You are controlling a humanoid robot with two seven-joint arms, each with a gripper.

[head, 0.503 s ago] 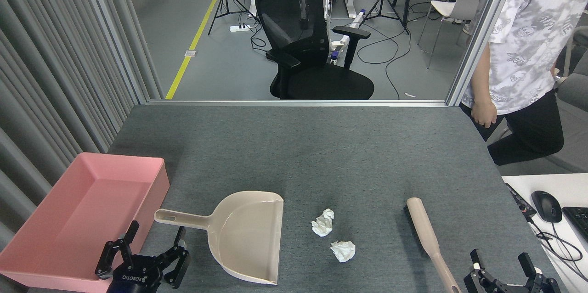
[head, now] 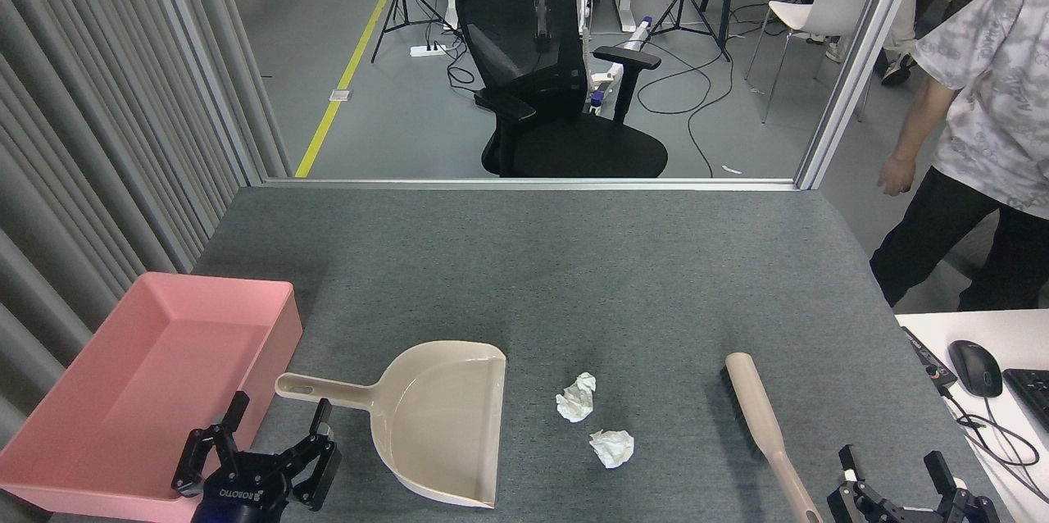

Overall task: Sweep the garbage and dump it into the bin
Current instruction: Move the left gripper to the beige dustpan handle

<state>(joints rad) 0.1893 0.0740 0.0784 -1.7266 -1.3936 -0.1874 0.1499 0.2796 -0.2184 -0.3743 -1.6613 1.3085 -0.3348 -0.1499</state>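
Nothing swept yet: both arms wait

Only the person point(head: 975, 138) at 2 o'clock has stepped back since half a second ago, leaving the arms room. Left gripper point(head: 274, 425) gapes empty by the dustpan point(head: 442, 416); right gripper point(head: 895, 461), half cropped, spread beside the brush point(head: 758, 412). Garbage point(head: 592, 420) lies between; bin point(head: 139, 367) at 9 o'clock.

two paper balls point(head: 575, 397) point(head: 611, 447), one dustpan point(head: 434, 420), one brush point(head: 764, 423)
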